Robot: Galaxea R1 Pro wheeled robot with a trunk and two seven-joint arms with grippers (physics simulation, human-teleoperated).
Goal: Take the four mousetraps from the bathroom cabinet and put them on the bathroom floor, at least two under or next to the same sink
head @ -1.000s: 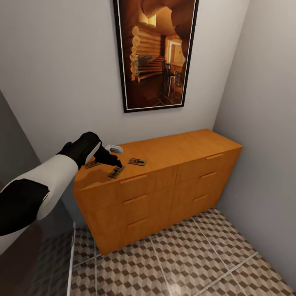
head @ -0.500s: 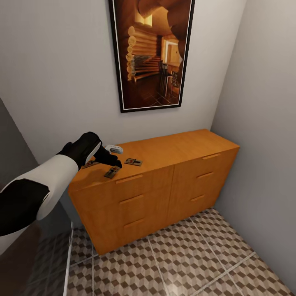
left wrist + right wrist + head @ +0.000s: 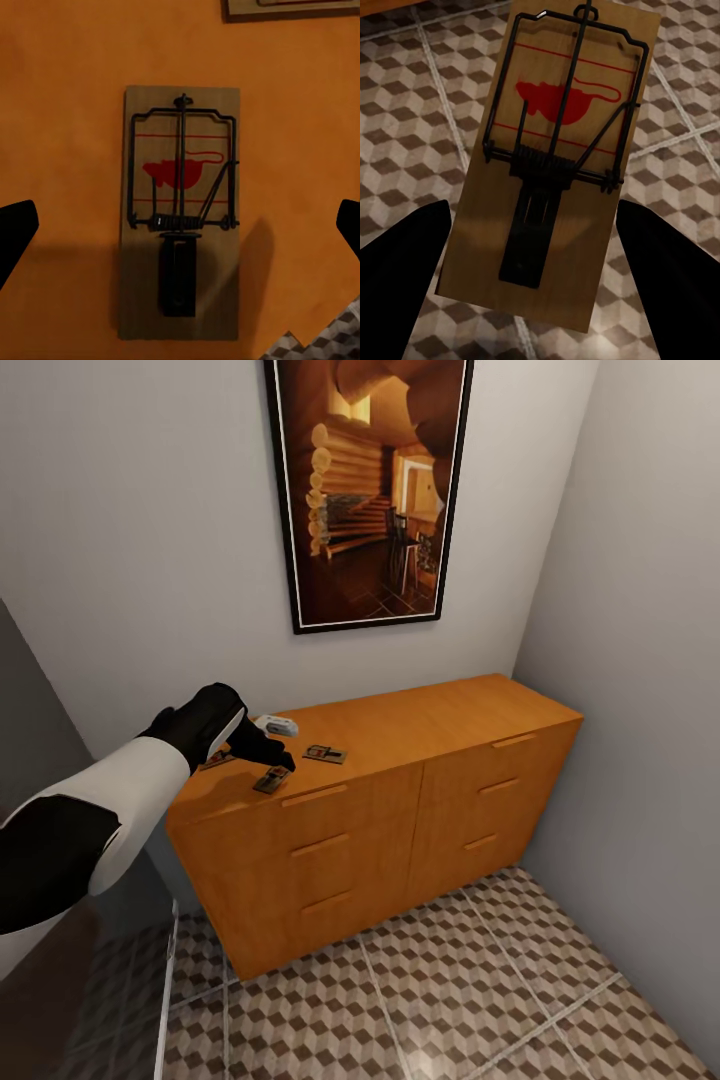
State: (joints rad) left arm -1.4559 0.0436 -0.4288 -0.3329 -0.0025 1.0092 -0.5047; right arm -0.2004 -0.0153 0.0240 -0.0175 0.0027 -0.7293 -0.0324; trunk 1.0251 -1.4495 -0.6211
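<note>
Our left hand (image 3: pixel 180 225) hovers wide open over a mousetrap (image 3: pixel 180 214) lying flat on the cabinet (image 3: pixel 400 730), lined up to pinch it. Our right hand (image 3: pixel 536 247) grips another mousetrap (image 3: pixel 551 161) above the bathroom floor (image 3: pixel 405 112), ready for carrying.

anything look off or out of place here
Nothing damaged or spilled. The mousetraps lie scattered at differing angles on the cabinet top near its left end, one close to the front edge.
</note>
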